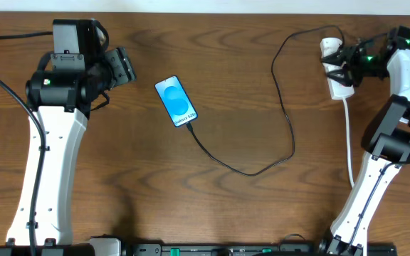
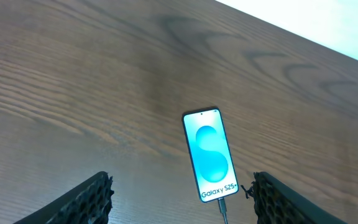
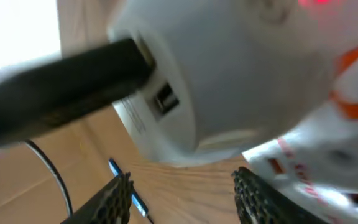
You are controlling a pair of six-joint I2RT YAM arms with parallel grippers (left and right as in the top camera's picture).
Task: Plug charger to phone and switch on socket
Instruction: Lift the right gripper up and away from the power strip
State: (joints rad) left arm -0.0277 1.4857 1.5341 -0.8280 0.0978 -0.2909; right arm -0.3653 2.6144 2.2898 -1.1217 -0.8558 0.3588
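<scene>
Phone (image 1: 176, 102) (image 2: 210, 155) lies flat, screen up and lit blue-cyan, a bit left of center on the wood table (image 1: 233, 71), tilted w/ the "Galaxy" end toward the near edge. Charger (image 1: 290, 135) connector (image 2: 222, 208) sits at that end. The thin black cable loops out to the right, then runs up to the back-right corner where the socket (image 1: 339, 89) (image 3: 229, 74) lies, its white cord (image 1: 349, 142) trailing toward the near edge. Right gripper (image 1: 339, 65) (image 3: 182, 186) is right on top of the strip, fingers apart, bare wood showing btwn them, not holding anything afaict. In the right wrist view a blurry black thing meets the strip's end next to a USB port; can't tell if it's the plug. Left gripper (image 1: 127, 67) (image 2: 182, 180) hangs left of the phone, jaws spread wide, nothing in them.
</scene>
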